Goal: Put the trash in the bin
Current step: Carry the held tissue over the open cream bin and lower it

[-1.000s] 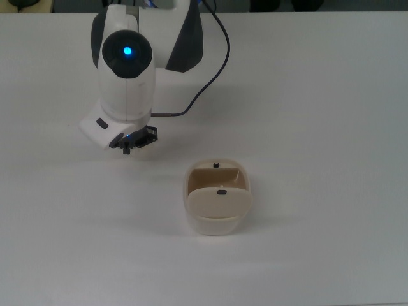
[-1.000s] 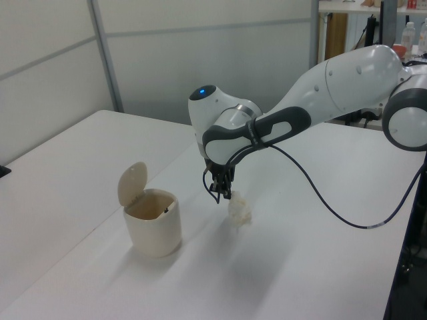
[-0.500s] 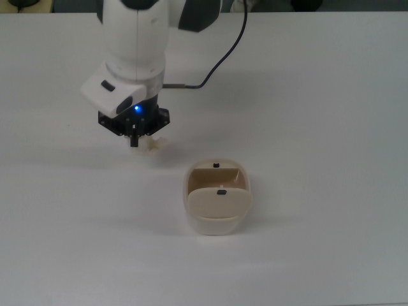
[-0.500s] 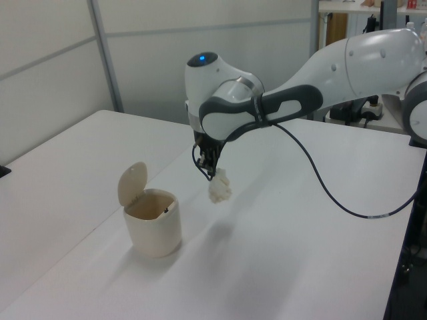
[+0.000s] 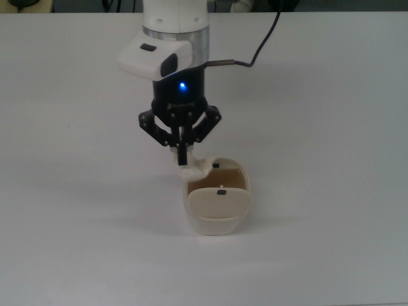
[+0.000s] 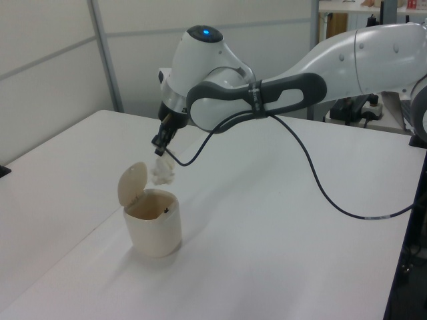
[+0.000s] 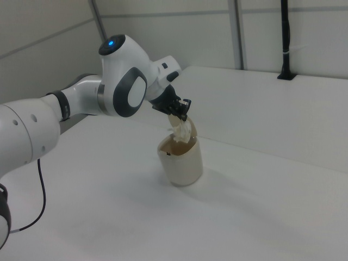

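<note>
The trash (image 6: 162, 172) is pinched in the hand (image 5: 183, 157), dangling just below it over the rim of the bin (image 6: 154, 230). If released now, it could be caught on the rim and spilled onto the bench (image 5: 331, 127).

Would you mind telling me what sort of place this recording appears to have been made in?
Probably a robotics lab or test cell. A robot arm with its gripper works on a bare white table, plain partition panels stand behind it, and a cluttered bench shows in the background.
</note>
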Robot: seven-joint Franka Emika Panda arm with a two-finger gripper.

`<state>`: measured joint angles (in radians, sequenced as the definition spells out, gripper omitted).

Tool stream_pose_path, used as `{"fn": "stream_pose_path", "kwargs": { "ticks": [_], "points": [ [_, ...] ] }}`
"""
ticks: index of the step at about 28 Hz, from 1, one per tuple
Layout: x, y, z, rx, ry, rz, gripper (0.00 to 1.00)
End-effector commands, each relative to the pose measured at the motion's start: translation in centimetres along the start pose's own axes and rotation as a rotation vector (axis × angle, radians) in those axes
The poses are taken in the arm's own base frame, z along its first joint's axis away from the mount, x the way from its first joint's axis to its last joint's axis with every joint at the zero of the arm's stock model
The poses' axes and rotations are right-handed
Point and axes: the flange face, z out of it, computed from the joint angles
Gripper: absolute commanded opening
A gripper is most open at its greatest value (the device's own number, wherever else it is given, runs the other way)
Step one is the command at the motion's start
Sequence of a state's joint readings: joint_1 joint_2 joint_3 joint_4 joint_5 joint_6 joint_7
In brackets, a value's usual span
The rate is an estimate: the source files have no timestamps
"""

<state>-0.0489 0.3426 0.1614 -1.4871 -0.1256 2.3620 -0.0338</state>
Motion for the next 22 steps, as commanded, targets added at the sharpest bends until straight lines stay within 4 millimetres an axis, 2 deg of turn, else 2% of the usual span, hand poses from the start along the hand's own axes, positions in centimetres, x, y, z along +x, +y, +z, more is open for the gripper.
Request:
{"fn": "stream_pose_path", "kwargs": {
  "ticks": [1, 2, 3, 4, 6, 8, 9, 15, 18, 22],
  "points": [
    [0.0, -1.8, 2.1, 0.038, 0.047, -0.005, 0.00],
    [-0.1, -1.9, 2.3, 0.040, 0.042, -0.006, 0.00],
    [-0.2, -2.1, 2.9, 0.042, 0.035, -0.010, 0.06],
    [-0.4, -3.0, 3.4, 0.050, 0.027, -0.018, 0.33],
    [-0.9, -3.4, 4.1, 0.050, 0.009, -0.026, 0.59],
    [-1.4, -3.5, 4.7, 0.051, -0.005, -0.027, 0.96],
    [-1.8, -3.7, 5.1, 0.050, -0.017, -0.036, 1.00],
    [-2.6, -3.2, 5.3, 0.043, -0.086, -0.030, 1.00],
    [-3.3, -2.4, 4.9, 0.035, -0.179, -0.025, 1.00],
    [-4.2, -1.7, 3.3, 0.025, -0.300, -0.018, 1.00]
  ]
}}
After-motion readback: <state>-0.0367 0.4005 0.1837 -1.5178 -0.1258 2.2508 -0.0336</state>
